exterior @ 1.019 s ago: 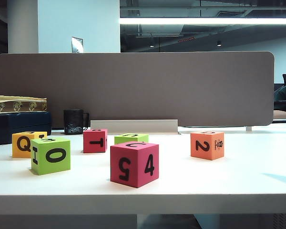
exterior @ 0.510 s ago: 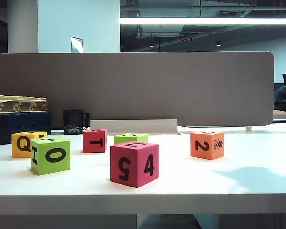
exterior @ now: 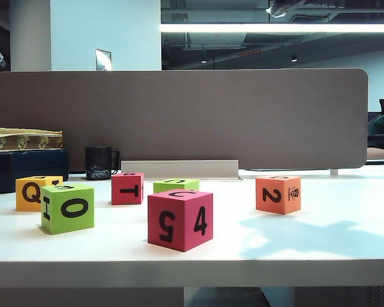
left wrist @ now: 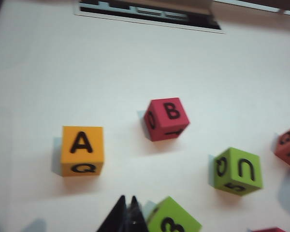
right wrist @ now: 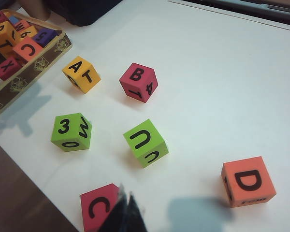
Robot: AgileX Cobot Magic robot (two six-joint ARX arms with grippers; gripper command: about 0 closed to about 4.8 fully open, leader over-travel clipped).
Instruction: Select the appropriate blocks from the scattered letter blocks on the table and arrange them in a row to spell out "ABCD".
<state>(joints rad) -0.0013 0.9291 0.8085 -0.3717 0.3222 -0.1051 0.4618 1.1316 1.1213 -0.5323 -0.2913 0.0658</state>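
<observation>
Six blocks sit scattered on the white table (exterior: pixel 320 249), none yet in a row. Left to right in the exterior view: the yellow-orange block (exterior: pixel 33 193) with A on top, the lime block marked 0 (exterior: pixel 68 208) just in front of it, the red T block (exterior: pixel 127 188) carrying B on top, a second lime block (exterior: pixel 176 185) showing U — not needed, by my reading — the red 5/4 block (exterior: pixel 180 219) with C up, then the orange 2 block (exterior: pixel 278 194) with D up, well apart on the right. Each wanted letter faces upward, so no turning looks necessary.

Left gripper (left wrist: pixel 126 205) hangs high, to the left of the A block and the lime 0 block, jaws pressed together, empty. Right gripper (right wrist: pixel 125 201) hangs high, to the right of the C block — likewise closed, carrying nothing.
</observation>
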